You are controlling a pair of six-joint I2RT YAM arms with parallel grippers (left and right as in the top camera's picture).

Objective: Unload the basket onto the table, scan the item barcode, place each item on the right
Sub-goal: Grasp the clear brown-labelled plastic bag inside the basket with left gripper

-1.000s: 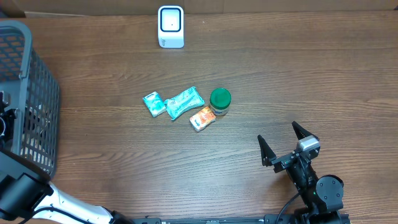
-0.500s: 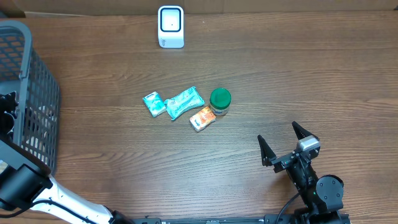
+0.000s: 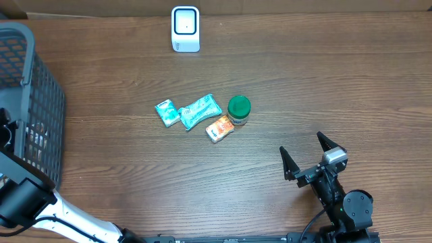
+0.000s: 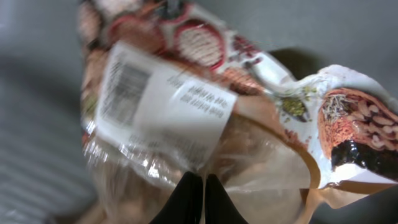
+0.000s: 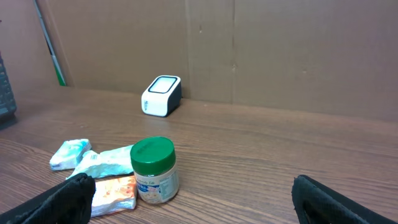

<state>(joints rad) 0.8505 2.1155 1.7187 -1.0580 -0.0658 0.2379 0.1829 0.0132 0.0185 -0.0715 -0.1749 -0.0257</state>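
The right arm (image 3: 351, 206) is matte black, with a round joint housing, a small silver-grey block (image 3: 333, 157) near its tip, and a thin black cable (image 3: 314, 223) curving beside the base. The right jaws are two pointed black triangles, soft-edged up close. The left arm (image 3: 74, 226) has a smooth white tube link joined to a boxy black segment. The left jaws are slim, glossy black blades.

Printed snack bag (image 4: 249, 124) w/ white barcode label (image 4: 158, 102) facing cam; white scanner (image 3: 185, 28) far back
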